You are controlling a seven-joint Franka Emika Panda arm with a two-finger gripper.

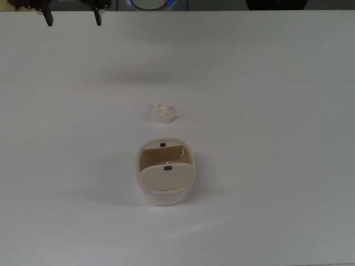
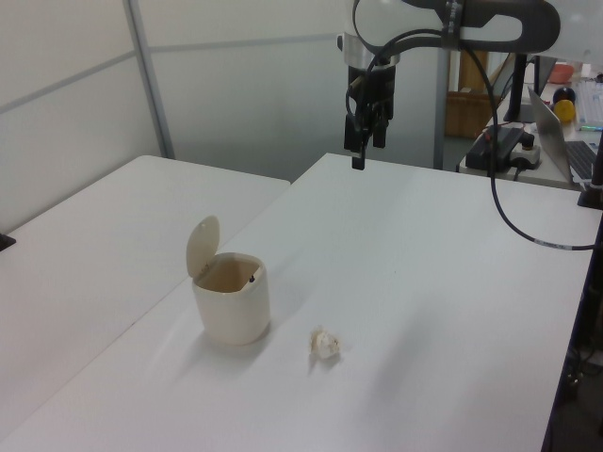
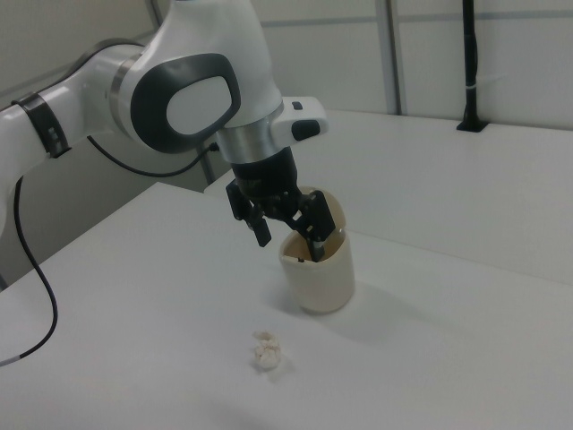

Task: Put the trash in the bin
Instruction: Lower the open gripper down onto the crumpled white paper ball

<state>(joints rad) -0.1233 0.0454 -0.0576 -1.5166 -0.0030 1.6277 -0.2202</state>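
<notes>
Top view is showing me the wad [image 1: 165,112] lying on the table [image 1: 266,111] just beside the bin [image 1: 166,173], whose flap is tipping open. The gripper [image 1: 73,18], fingers spread and empty, is hanging well apart, its body cut off at the edge.

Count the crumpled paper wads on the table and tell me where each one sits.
1. The paper wad lies on the white table, apart from the open bin, just above it in the top view. None other shows.

The trash [image 1: 165,112] was crumpled, rough paper. The bin [image 1: 166,190] was smooth cream plastic. The bench [image 1: 277,138] looked matt white.
</notes>
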